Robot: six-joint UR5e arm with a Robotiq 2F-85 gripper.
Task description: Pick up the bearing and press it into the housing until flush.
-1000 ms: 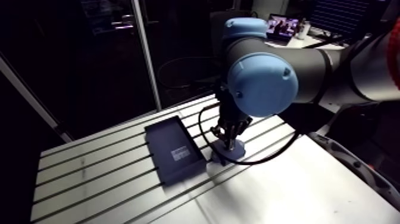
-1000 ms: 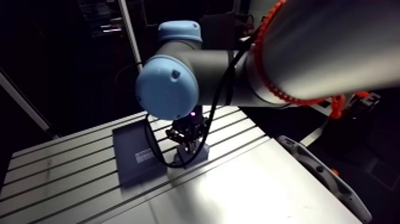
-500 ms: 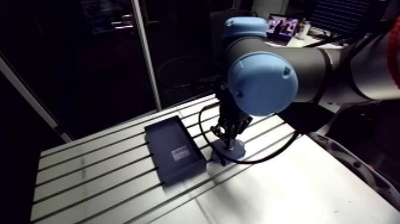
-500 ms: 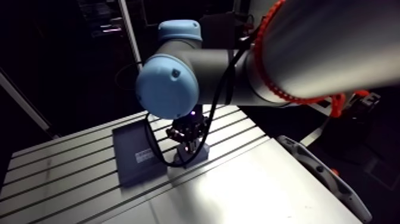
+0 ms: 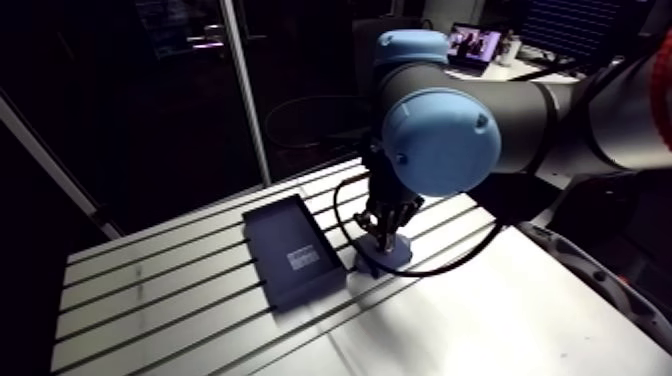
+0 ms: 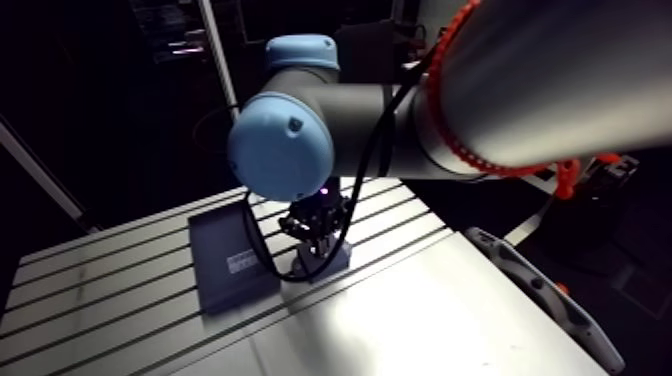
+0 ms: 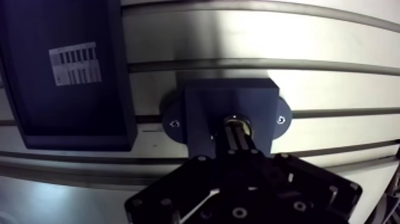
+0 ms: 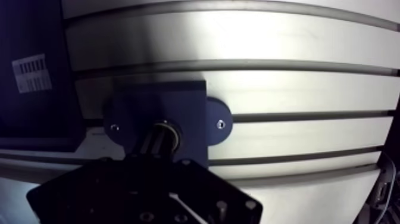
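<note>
Over the housing (image 7: 202, 110), your gripper (image 7: 237, 132) stands with jaws closed together, tips on the bearing (image 7: 237, 121), which sits in the bore. Pick-up looks done; flush seating you cannot confirm yet.

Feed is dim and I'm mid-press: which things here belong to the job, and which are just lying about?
Job:
bearing, at the housing's bore
housing, on the slotted table
gripper, shut, tips on the bearing

Lying about:
dark flat box with a white label, beside the housing, not touching it
</note>
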